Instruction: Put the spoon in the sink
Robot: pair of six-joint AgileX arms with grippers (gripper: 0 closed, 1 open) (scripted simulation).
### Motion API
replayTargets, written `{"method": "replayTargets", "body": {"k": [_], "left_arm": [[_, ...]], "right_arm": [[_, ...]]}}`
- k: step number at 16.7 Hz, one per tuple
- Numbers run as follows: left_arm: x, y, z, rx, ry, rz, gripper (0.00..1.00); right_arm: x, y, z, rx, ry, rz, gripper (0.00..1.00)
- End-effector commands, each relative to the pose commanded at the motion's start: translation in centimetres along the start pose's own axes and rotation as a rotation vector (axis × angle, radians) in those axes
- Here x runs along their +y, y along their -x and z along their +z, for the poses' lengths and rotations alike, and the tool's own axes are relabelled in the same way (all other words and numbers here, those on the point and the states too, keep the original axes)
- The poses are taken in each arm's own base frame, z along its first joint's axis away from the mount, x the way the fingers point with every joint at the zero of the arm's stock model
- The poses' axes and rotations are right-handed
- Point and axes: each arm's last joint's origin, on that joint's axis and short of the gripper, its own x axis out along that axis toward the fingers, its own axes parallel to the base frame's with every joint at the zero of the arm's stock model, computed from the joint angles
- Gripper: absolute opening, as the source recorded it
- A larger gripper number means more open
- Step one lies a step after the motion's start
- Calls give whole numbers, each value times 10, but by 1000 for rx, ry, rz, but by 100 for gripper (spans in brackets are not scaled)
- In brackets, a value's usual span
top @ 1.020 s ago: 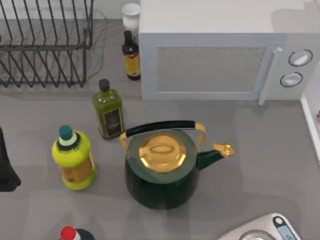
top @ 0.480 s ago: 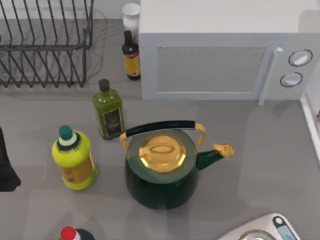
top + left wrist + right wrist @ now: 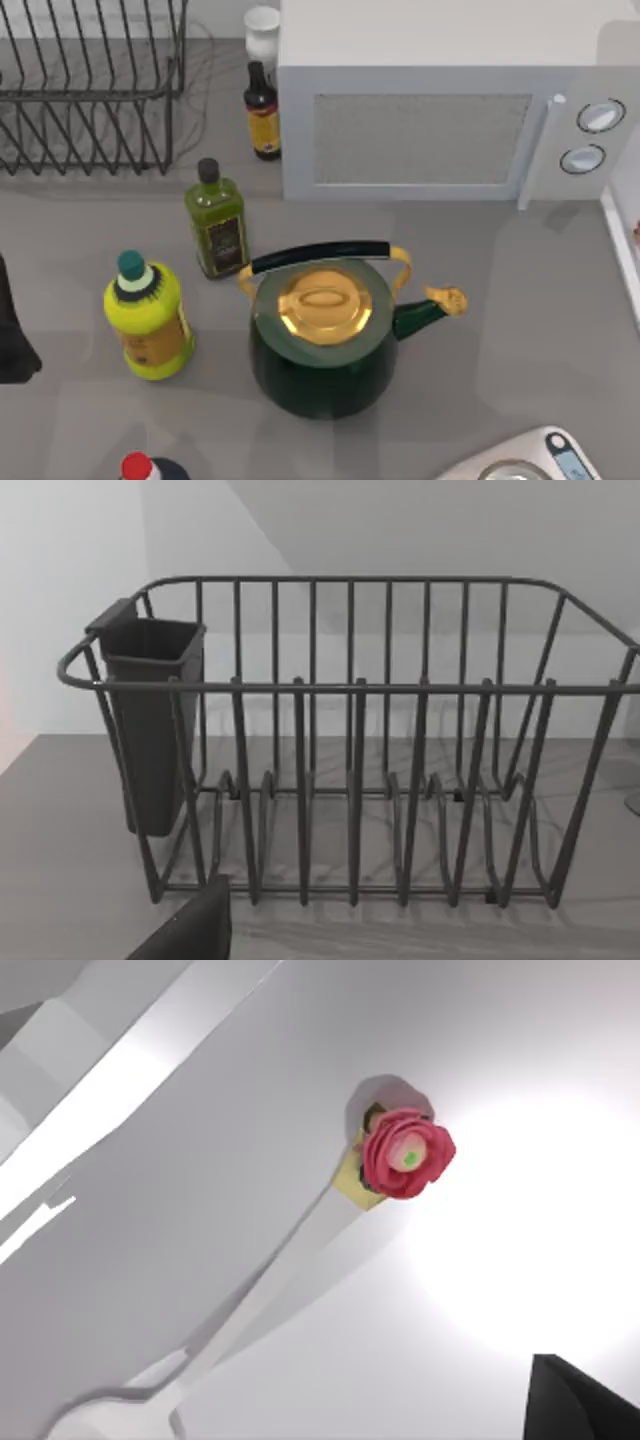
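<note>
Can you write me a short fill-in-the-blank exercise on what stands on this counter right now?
1. The dark green kettle has a lid coloured ____.
2. The kettle's spout points toward the table's ____ side.
3. The olive oil bottle stands between the kettle and the wire ____.
4. Behind the kettle stands a white ____.

Missing words: gold; right; dish rack; microwave.
</note>
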Motion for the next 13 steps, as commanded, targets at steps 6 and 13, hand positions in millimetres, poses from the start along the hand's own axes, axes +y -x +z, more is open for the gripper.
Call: {"method": "replayTargets", "body": {"k": [6, 13], "left_arm": [[0, 0, 0, 0, 0, 0, 100], [0, 0, 0, 0, 0, 0, 100]], "right_arm": [[0, 0, 0, 0, 0, 0, 68], [0, 0, 0, 0, 0, 0, 100]]}}
